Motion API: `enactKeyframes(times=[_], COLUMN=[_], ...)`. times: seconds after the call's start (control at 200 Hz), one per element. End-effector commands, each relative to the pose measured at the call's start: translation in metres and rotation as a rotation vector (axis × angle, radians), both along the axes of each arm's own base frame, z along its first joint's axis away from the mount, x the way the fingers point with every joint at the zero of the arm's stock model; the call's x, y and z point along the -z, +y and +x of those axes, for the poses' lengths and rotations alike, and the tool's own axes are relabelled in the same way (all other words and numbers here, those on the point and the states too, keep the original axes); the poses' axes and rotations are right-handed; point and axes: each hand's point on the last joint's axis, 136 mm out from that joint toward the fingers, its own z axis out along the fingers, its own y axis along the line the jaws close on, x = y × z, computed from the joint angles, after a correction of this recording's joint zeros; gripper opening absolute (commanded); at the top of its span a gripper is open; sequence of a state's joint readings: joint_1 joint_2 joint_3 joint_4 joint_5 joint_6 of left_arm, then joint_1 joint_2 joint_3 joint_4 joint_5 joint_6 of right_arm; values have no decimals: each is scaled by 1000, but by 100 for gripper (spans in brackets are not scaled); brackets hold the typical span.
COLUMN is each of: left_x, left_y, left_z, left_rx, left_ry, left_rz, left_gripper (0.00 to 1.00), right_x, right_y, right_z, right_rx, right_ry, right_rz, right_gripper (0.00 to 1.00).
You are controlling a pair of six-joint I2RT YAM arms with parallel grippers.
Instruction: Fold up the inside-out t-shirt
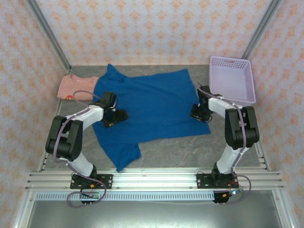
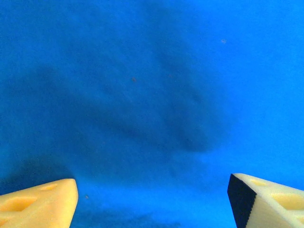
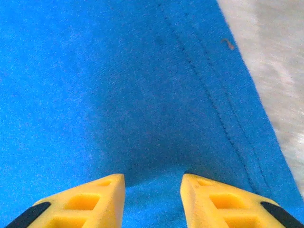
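While the inside-out t-shirt (image 1: 152,102) is lying spread, its hem is beneath the part-open right gripper (image 3: 152,199) fingers for folding; the left gripper (image 2: 152,199) is being held wide open above its opposite side.

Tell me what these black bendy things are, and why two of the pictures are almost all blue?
They are two robot arms, each ending in a claw. One picture looks down from above: the blue t-shirt lies spread on the table, a pink shirt at the far left, a lilac basket at the far right. The blue pictures come from cameras on the wrists, very close to the shirt. The left claw is wide open above the cloth. The right claw has its yellow fingers narrower, with cloth lying beneath them near the stitched hem.
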State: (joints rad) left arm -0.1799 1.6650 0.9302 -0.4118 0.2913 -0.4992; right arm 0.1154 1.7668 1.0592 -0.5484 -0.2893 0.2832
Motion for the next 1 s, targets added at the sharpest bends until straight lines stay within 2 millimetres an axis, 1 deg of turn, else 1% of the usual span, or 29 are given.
enactKeyframes(times=[0.0, 0.055, 0.115, 0.195, 0.24, 0.25, 0.27, 0.315, 0.34, 0.39, 0.43, 0.465, 0.535, 0.56, 0.651, 0.696, 0.731, 0.761, 0.806, 0.861, 0.891, 0.951, 0.996], left_x=[-7, -2, 0, -7, -19, -22, -30, -50, -60, -77, -82, -81, -67, -61, -37, -28, -23, -20, -17, -14, -10, -3, -1], left_y=[-16, -16, -13, -1, 4, 4, 5, 6, 6, 3, -4, -11, -27, -31, -33, -31, -30, -30, -31, -29, -29, -40, -49], left_z=[24, 25, 21, 15, 14, 13, 13, 10, 6, -7, -24, -43, -91, -108, -164, -188, -203, -213, -225, -234, -239, -244, -243], left_rx=[43, 45, 51, 35, 31, 32, 32, 30, 30, 33, 48, 68, 104, 114, 97, 96, 104, 112, 130, 137, 140, 162, 176], left_ry=[-48, -29, -6, -30, -59, -68, -88, -137, -161, -202, -209, -192, -122, -97, 11, 58, 80, 96, 114, 133, 148, 169, 160], left_rz=[-17, -8, 11, 62, 85, 87, 90, 89, 88, 85, 77, 67, 60, 68, 89, 95, 101, 98, 88, 83, 70, 4, -36], left_gripper=[84, 84, 84, 84, 84, 84, 84, 85, 85, 86, 86, 87, 87, 87, 83, 79, 74, 70, 66, 61, 58, 56, 53], right_x=[11, 7, 4, -5, -15, -20, -23, -34, -39, -46, -49, -52, -55, -56, -56, -57, -57, -59, -63, -70, -72, -74, -71], right_y=[-16, -5, -3, -1, 4, 6, 7, 10, 10, 8, 3, -1, -5, -2, 18, 24, 28, 34, 48, 75, 95, 129, 145], right_z=[-17, -12, -9, -6, -5, -5, -7, -13, -20, -34, -47, -58, -74, -77, -83, -82, -81, -80, -79, -82, -87, -99, -107], right_rx=[73, 63, 58, 45, 34, 29, 23, 10, 1, -9, -9, -7, -4, -1, -16, -32, -50, -75, -136, -246, -311, -415, -450], right_ry=[58, 40, 32, -9, -42, -58, -67, -92, -96, -96, -89, -81, -72, -75, -81, -78, -77, -82, -98, -126, -136, -149, -147], right_rz=[-21, 22, 18, 24, 40, 44, 45, 35, 20, -13, -35, -54, -58, -37, 41, 40, 36, 39, 50, 82, 110, 173, 205], right_gripper=[38, 38, 39, 41, 43, 44, 44, 47, 48, 50, 51, 52, 53, 53, 54, 54, 54, 54, 53, 52, 52, 51, 51])
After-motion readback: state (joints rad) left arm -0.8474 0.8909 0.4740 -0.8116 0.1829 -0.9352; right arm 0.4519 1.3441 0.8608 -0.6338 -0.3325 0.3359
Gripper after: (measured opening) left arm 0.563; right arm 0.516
